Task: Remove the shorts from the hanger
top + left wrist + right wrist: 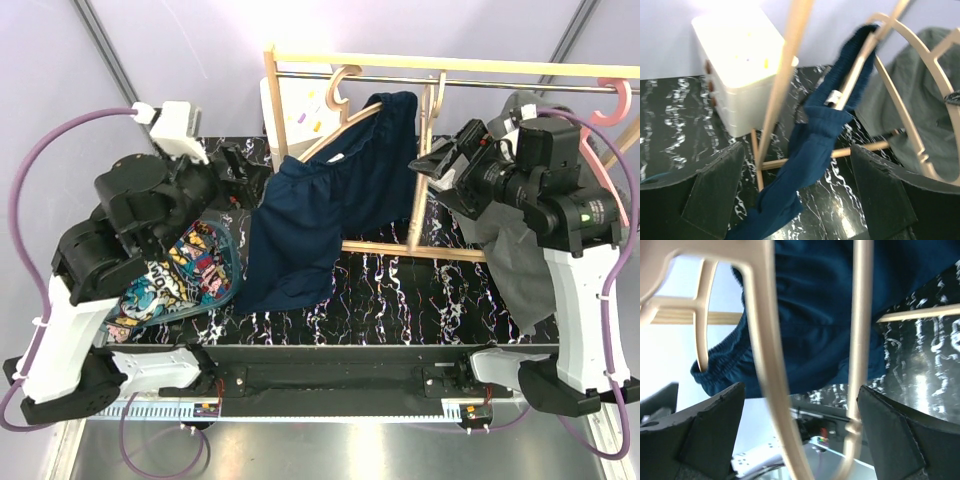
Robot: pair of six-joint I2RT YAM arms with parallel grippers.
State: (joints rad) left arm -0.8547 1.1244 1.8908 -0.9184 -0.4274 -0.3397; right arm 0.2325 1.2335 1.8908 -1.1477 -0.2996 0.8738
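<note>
The navy blue shorts hang from a wooden hanger on the rack, their lower end reaching the table. The multicolour cartoon-print shorts lie in a teal-rimmed bin at the left, under my left arm. The dark grey shorts hang at the right behind my right arm. My left gripper is open and empty, left of the navy shorts, which hang ahead between its fingers. My right gripper is open, with the hanger's wooden bars between its fingers and the navy shorts just beyond.
A wooden rack with a metal rail spans the back of the black marble table. A white drawer box stands at the back left. Pink hangers hang on the rail. The rack's wooden post is close to my left gripper.
</note>
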